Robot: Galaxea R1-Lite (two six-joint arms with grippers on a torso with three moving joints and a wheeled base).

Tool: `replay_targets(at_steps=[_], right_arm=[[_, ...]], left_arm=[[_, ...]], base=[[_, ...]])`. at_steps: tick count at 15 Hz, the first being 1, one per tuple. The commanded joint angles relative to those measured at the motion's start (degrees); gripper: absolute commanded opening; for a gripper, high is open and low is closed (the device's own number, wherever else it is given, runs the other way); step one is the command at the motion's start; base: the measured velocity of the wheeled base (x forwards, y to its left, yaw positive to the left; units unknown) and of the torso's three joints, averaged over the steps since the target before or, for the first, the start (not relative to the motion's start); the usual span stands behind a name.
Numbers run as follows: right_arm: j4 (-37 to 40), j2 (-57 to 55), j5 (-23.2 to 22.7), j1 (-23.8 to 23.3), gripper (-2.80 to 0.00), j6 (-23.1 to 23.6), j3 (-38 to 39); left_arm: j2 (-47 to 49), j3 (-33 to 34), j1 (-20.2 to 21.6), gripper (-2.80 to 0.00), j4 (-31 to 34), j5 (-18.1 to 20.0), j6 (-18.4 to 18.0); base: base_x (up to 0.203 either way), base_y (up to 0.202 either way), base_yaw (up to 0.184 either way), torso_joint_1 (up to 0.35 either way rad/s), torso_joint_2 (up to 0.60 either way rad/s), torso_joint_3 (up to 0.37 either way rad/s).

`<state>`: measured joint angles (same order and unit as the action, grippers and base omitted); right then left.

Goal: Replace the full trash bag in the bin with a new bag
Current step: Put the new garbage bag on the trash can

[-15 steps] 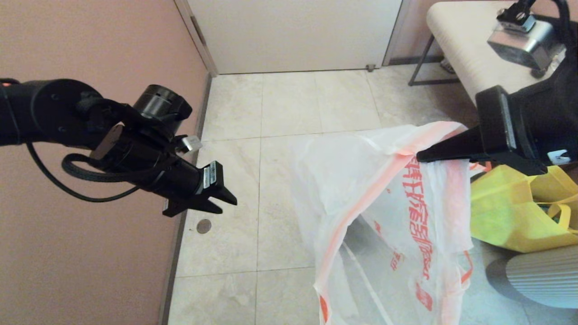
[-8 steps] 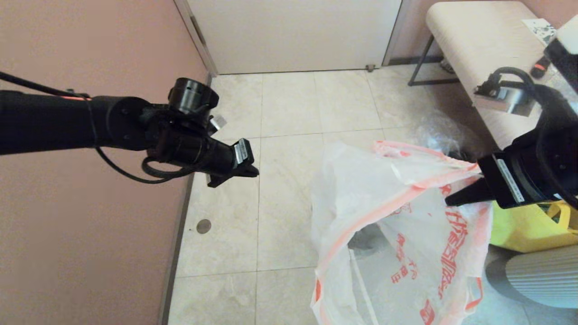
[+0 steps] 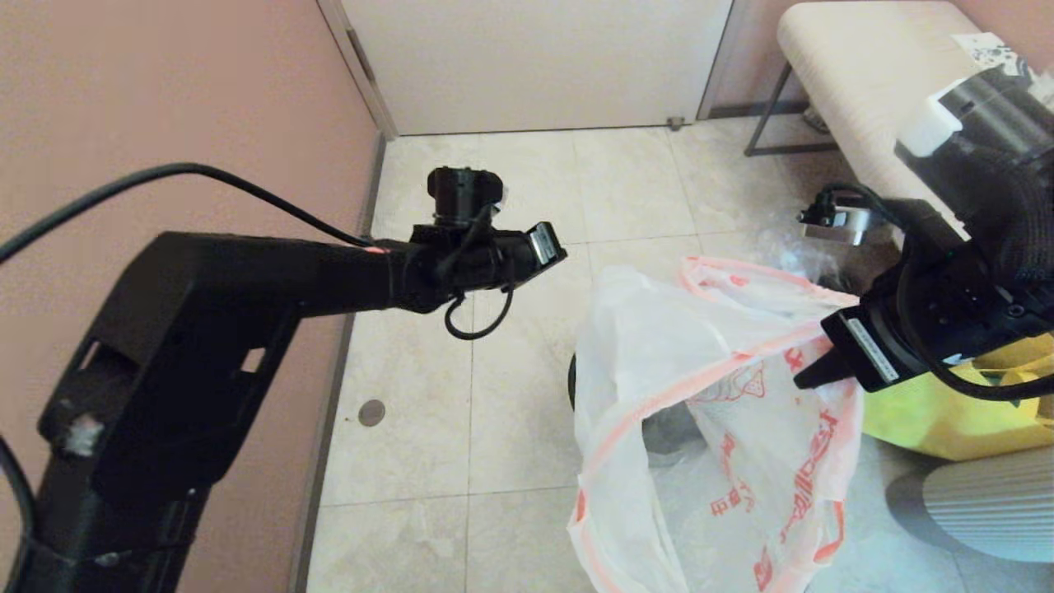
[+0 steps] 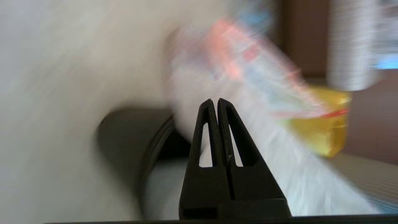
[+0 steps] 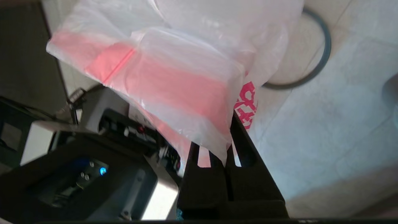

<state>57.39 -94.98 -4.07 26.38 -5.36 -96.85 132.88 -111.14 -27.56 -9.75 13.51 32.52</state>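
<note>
Above the bin (image 3: 574, 380), right pincer (image 3: 811, 375) apparently pinches the new bag (image 3: 708, 412)

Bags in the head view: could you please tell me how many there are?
3: the new bag pinched by the right gripper, the yellow tote bag beside that gripper, and a clear bag by the bench. Others may be hidden.
</note>
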Motion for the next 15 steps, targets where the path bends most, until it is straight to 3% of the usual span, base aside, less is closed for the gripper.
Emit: replay_targets(at_steps=[1, 3, 5, 7, 9, 10, 13, 15], right_arm=[[0.5, -1.0, -0.1, 0.7, -2.80, 0.0, -0.1], [0.5, -1.7, -0.1, 1.7, -2.80, 0.0, -0.2], [0.7, -2.8, -0.1, 2.1, -2.80, -0.1, -0.1], [0.6, -3.6, -0.1, 1.9, -2.80, -0.3, -0.2], [0.5, -4.3, -0.1, 1.5, -2.80, -0.3, -0.1], [0.4, -4.3, -0.2, 1.1, -2.80, -0.4, -0.2], [0.1, -4.2, -2.7, -0.7, -2.80, -0.5, -0.2], [-2.1, -4.5, -8.0, -3.7, -2.80, -0.5, -0.3]], left_arm=[[6.6, -0.6, -1.8, -2.80, -8.9, 2.2, -0.1], [7.8, -0.5, -2.4, -2.80, -13.5, 7.5, -0.8], [7.5, 1.5, -4.2, -2.80, -14.2, 9.4, -1.3], [6.0, 5.7, -5.0, -2.80, -10.4, 9.4, -4.2], [5.5, 10.6, -6.8, -2.80, -4.3, 9.4, -11.3], [5.9, 12.5, -7.7, -2.80, -3.2, 9.4, -12.8], [9.2, 14.7, -9.5, -2.80, -3.0, 7.2, -13.6], [11.8, 12.9, -9.9, -2.80, -3.1, 5.5, -14.4]], base=[[0.000, 0.000, 0.000, 0.000, 0.00, 0.000], [0.000, 0.000, 0.000, 0.000, 0.00, 0.000], [0.000, 0.000, 0.000, 0.000, 0.00, 0.000], [0.000, 0.000, 0.000, 0.000, 0.00, 0.000], [0.000, 0.000, 0.000, 0.000, 0.00, 0.000], [0.000, 0.000, 0.000, 0.000, 0.00, 0.000], [0.000, 0.000, 0.000, 0.000, 0.00, 0.000], [0.000, 0.000, 0.000, 0.000, 0.00, 0.000]])
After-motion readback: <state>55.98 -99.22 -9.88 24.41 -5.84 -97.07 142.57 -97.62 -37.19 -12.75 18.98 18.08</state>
